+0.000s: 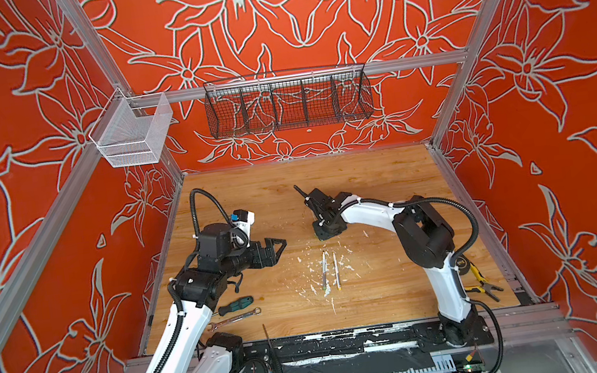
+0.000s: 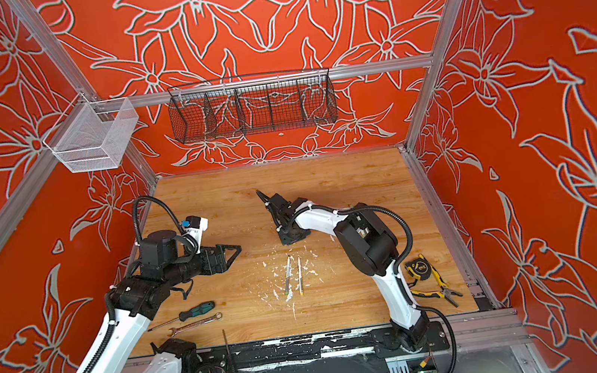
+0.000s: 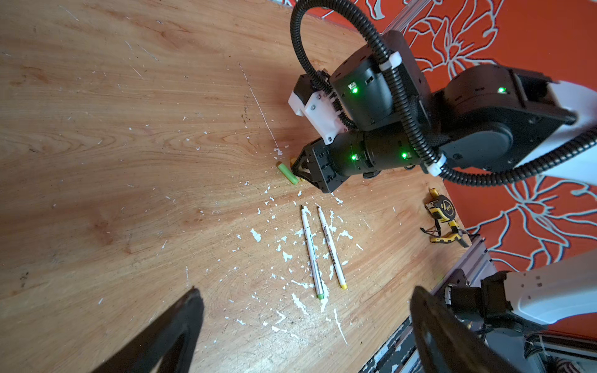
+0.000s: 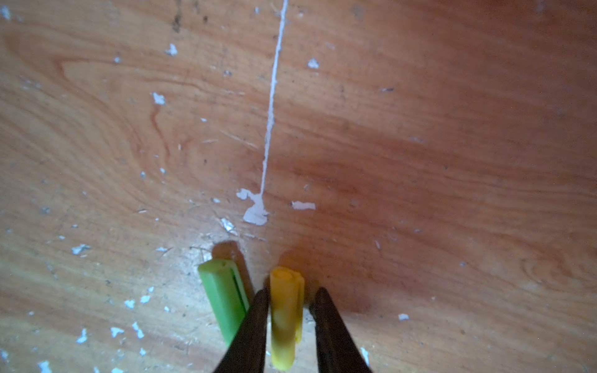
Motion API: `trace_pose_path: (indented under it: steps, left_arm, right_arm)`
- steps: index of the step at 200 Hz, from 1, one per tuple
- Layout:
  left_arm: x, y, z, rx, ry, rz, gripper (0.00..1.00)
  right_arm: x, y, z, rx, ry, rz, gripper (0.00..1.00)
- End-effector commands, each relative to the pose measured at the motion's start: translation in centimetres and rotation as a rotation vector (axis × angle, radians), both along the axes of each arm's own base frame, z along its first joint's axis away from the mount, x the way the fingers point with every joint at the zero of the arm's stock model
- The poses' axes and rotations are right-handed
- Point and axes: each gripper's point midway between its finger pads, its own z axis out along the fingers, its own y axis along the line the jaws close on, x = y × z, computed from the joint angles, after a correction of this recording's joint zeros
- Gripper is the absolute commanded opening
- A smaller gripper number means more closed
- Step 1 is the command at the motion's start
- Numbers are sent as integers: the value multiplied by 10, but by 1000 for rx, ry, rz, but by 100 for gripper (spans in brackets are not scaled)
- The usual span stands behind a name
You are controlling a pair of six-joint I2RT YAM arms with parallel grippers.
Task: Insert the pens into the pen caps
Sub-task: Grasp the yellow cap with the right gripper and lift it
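Two white pens lie side by side mid-table in both top views, one green-ended [image 1: 324,272] [image 2: 288,274] [image 3: 310,250], one yellow-ended [image 1: 336,270] [image 2: 300,274] [image 3: 331,247]. Just beyond their tips, my right gripper [image 1: 319,233] [image 2: 286,240] [image 3: 298,169] [image 4: 292,290] is down at the table. A yellow pen cap [image 4: 286,310] lies between its narrowly open fingers, with a small gap on one side. A green pen cap [image 4: 223,297] [image 3: 287,173] lies right beside it, outside the jaws. My left gripper [image 1: 281,245] [image 2: 237,251] [image 3: 305,292] hovers wide open and empty to the left of the pens.
A green-handled screwdriver [image 1: 240,304] and a silver wrench [image 1: 234,318] lie front left. A tape measure [image 2: 417,268] and yellow pliers [image 1: 482,286] lie front right by the right arm's base. White flakes dot the wooden table [image 1: 386,183]. Wire baskets [image 1: 290,102] hang on the back wall.
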Motion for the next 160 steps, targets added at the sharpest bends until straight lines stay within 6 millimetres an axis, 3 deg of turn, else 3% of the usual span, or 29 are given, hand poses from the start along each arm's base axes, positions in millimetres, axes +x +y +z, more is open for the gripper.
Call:
trace_pose_path:
  steps: [1, 48, 160]
  left_arm:
    - [-1, -3, 9, -6, -26, -22, 97]
    - [-1, -4, 9, -9, -26, -23, 97]
    - [1, -11, 9, -62, -7, -37, 97]
  right_arm:
    - [-16, -14, -10, -57, 42, 0, 30]
    - [-17, -14, -11, -61, 44, 13, 30]
    - [-28, -21, -4, -74, 45, 44, 14]
